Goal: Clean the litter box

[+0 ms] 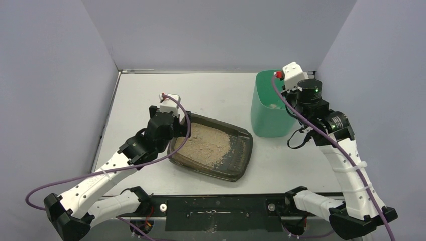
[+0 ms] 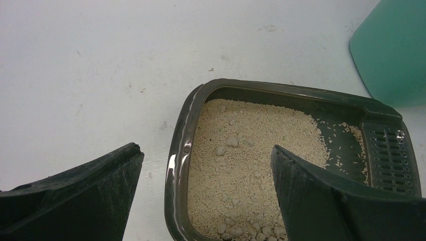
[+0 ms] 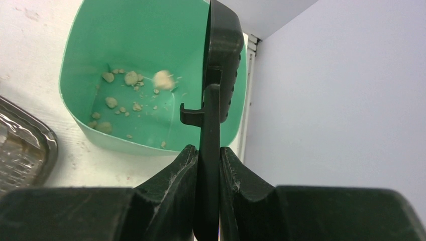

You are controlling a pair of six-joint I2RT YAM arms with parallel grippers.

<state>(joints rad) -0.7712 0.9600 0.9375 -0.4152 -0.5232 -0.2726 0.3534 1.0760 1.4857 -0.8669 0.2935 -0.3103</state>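
The litter box (image 1: 242, 150) is a dark tray of beige granules and clumps at the table's middle. It also shows in the left wrist view (image 2: 177, 165). My left gripper (image 2: 205, 150) is open and empty, well above the box's left end, one finger outside the rim and one over the litter; in the top view (image 1: 176, 142) the wrist covers it. My right gripper (image 3: 207, 150) is shut on the handle of the black slotted scoop (image 3: 221, 50), held on edge over the mint-green bin (image 3: 100, 45). Clumps (image 3: 131, 78) lie in the bin, and one blurred clump (image 3: 162, 79) is above its floor.
The green bin (image 1: 269, 108) stands at the back right, near the right wall, just beyond the box's slotted right end (image 2: 392, 158). The right arm (image 1: 346, 165) reaches over it. Grey walls close in the left, back and right sides.
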